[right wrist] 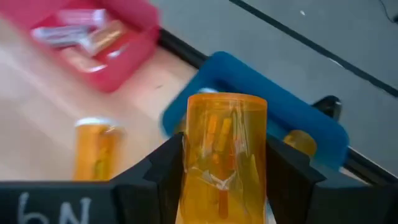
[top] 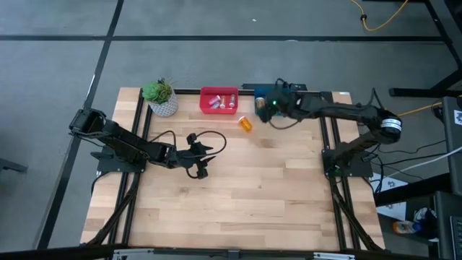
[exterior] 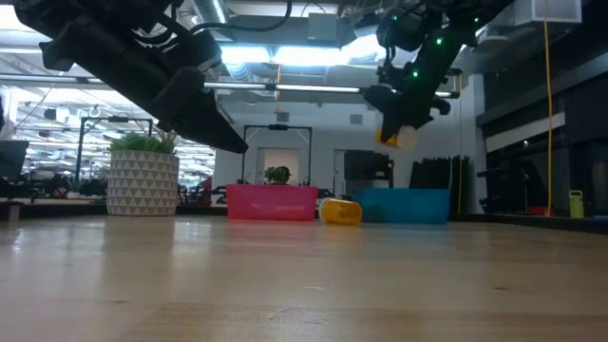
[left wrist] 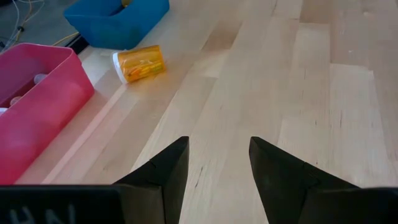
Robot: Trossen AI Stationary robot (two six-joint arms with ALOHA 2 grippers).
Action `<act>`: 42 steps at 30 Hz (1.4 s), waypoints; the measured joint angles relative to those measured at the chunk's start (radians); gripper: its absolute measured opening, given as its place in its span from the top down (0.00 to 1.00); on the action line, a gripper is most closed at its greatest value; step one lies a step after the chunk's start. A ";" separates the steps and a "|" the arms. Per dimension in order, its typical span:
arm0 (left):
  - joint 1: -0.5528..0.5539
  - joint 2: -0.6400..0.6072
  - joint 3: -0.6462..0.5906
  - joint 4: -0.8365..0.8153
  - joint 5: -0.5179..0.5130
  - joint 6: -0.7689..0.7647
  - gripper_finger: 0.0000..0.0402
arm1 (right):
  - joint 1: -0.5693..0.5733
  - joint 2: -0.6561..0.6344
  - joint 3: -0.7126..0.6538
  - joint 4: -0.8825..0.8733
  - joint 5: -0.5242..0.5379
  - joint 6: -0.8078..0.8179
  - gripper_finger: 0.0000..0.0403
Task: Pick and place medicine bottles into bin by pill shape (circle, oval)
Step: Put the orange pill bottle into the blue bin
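The right tool (right wrist: 224, 180), clamped on an orange bottle (right wrist: 225, 149) above the far blue bin (right wrist: 280, 102), could drop it short if released early, while the left tool (left wrist: 217, 168) waits open mid-bench.

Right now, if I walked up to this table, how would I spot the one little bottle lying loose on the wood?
Look to the table's far edge, where a red bin and a blue bin sit side by side. Just in front of the gap between them lies an orange bottle on its side. It alone rests on bare wood; the other orange bottle is held up by the right gripper.
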 joint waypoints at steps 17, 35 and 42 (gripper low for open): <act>0.000 0.000 0.000 0.000 0.000 0.000 0.59 | -0.279 0.052 0.000 0.117 -0.209 -0.079 0.37; 0.000 0.000 0.000 0.000 0.000 0.000 0.59 | -0.173 0.051 -0.009 0.250 -0.592 -0.132 0.32; 0.000 0.000 0.000 0.000 0.000 0.000 0.59 | -0.062 0.051 -0.079 0.303 -0.594 -0.130 0.32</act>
